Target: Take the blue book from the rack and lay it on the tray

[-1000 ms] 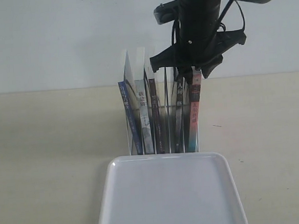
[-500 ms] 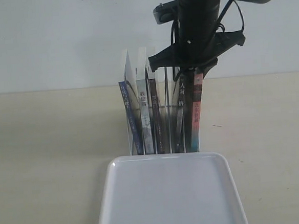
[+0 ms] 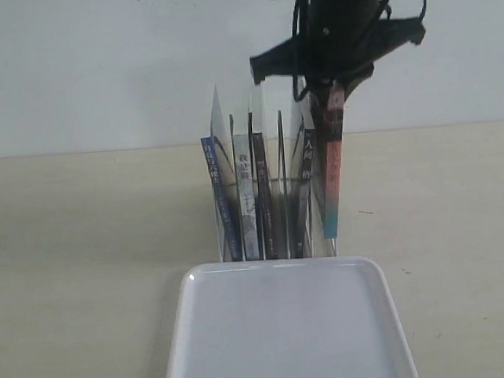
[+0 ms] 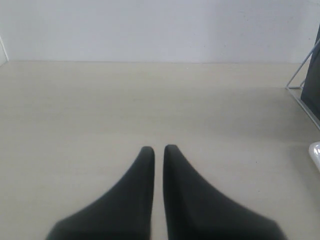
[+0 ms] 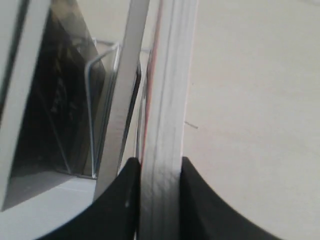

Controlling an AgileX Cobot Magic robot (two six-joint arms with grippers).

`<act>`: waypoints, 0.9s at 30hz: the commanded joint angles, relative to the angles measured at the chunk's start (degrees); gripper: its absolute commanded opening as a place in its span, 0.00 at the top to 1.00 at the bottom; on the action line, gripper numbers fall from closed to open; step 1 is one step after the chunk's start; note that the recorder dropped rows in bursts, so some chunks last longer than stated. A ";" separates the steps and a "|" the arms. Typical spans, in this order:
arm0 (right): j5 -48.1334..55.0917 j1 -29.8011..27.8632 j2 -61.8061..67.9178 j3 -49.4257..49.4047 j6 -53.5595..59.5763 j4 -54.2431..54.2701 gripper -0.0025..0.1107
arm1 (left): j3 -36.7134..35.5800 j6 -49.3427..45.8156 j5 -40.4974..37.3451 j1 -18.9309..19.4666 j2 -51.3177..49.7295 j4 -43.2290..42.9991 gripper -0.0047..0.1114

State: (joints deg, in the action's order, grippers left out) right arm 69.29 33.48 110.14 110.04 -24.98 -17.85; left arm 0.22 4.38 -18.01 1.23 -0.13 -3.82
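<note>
Right gripper [image 3: 327, 93] clamps the top of a thin red-and-teal-spined book [image 3: 329, 179]. The book's foot hangs higher than the other books' at the right edge of the small clear upright rack [image 3: 217, 122], with bare beige table [image 3: 444, 210] beyond. The dark-blue-spined book [image 3: 222, 200] stands in the leftmost slot, and the glossy white tray [image 3: 189, 284] lies just in front. Only the left wrist view shows the left gripper [image 4: 159, 149], fingers nearly together and empty.

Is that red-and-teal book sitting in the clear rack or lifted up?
Lifted partway. The right gripper clamps the red-and-teal book by its top; its bottom edge hangs higher than the other books' in the rack.
</note>
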 commanded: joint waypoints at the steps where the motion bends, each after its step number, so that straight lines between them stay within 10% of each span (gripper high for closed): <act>1: -1.91 -0.38 -3.80 2.65 0.09 -2.77 0.98 | -0.22 -0.12 0.45 -0.46 0.13 -0.17 0.91; 27: -6.88 -0.38 -2.76 2.65 0.45 -1.90 0.98 | -0.22 -0.12 0.45 -0.46 0.13 -0.17 0.91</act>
State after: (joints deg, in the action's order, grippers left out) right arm 66.71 33.44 107.52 112.32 -24.68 -18.65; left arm 0.22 4.38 -18.01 1.23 -0.13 -3.82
